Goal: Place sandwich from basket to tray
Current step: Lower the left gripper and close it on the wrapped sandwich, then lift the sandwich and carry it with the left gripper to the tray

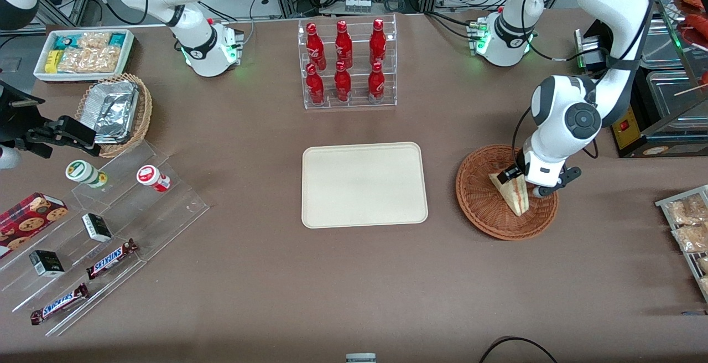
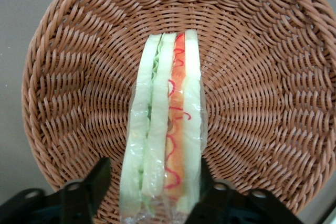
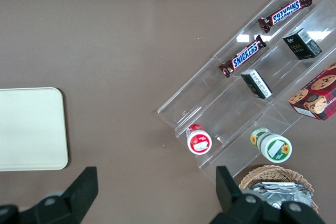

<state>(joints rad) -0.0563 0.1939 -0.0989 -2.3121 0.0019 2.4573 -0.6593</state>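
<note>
Gripper [image 2: 149, 184] hangs low inside basket [image 2: 262, 98], fingers [image 2: 97, 179] spread wide, one each side of sandwich [image 2: 165, 129], gripping nothing yet. Sandwich stands on edge in basket, long axis running straight out from between fingers, filling edge up. Closing across bread faces looks like next step. Tray [image 1: 364, 184] lies bare on tabletop beside basket, toward parked arm's end.

A rack of six red bottles [image 1: 345, 64] stands farther from the front camera than the tool [image 1: 522, 181]. Snickers bars [image 1: 112, 258], a cookie box [image 1: 27, 220] and a foil-filled wicker basket [image 1: 117, 113] lie toward the parked arm's end of the table [image 1: 249, 296].
</note>
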